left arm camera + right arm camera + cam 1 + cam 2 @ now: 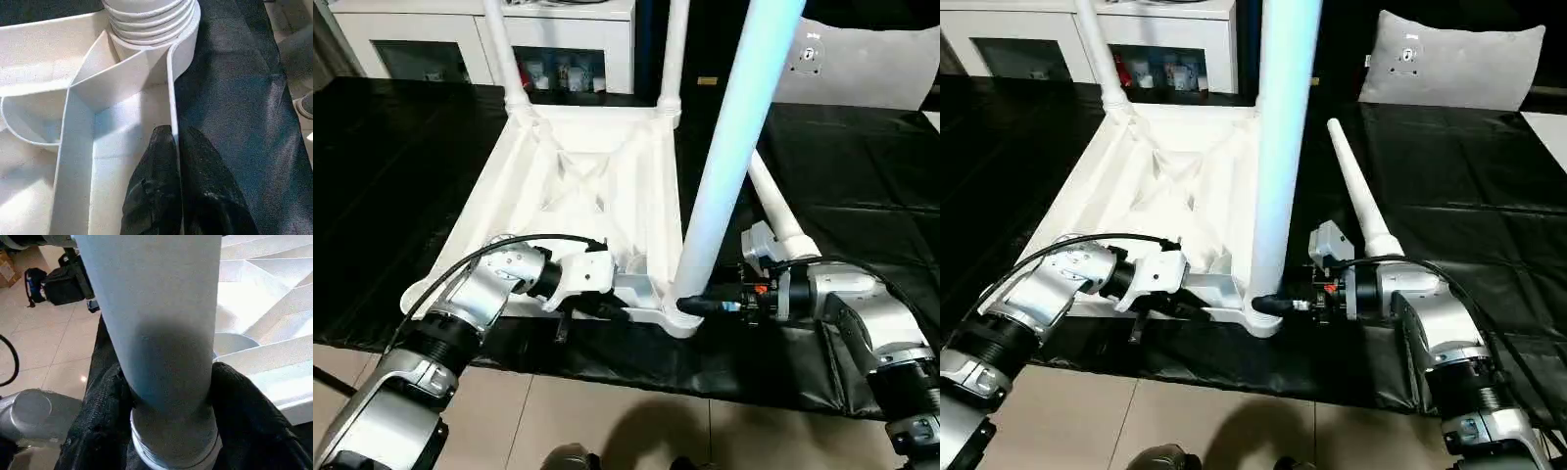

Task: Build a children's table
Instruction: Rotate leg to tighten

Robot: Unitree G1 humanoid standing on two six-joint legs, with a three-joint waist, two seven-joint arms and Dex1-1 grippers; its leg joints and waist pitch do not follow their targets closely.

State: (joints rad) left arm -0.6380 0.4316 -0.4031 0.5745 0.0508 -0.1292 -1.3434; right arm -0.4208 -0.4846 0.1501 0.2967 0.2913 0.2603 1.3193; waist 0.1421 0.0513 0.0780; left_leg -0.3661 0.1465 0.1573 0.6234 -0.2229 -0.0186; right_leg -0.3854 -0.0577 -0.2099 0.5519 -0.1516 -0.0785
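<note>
1. Here, the children's table top (pixel 578 186) lies upside down on a black sheet (pixel 862 186), its ribbed underside facing up; everything below is placed relative to this top.
2. Two white legs (pixel 504 49) stand upright in the sockets at the top's far corners, toward a white cabinet (pixel 411 44) with glass doors.
3. A third leg (pixel 729 147) stands upright in the near corner socket (pixel 680 315) on the robot's right side of the top, and its ridged base sits in the socket's mouth in the left wrist view.
4. The right gripper (pixel 700 305) holds this third leg just above the socket, its black fingers (pixel 244 401) closed around the tube on both sides.
5. The left gripper (pixel 178 196) pinches the top's near edge wall (pixel 172 88) just beside that same socket, one finger inside the wall and one outside, the jaws narrow on the thin plastic.
6. A fourth leg (pixel 1356 191) lies loose on the black sheet beside the top's right side, angled away from the robot.
7. A grey cushion (pixel 1459 64) rests beyond the top's far right corner.
</note>
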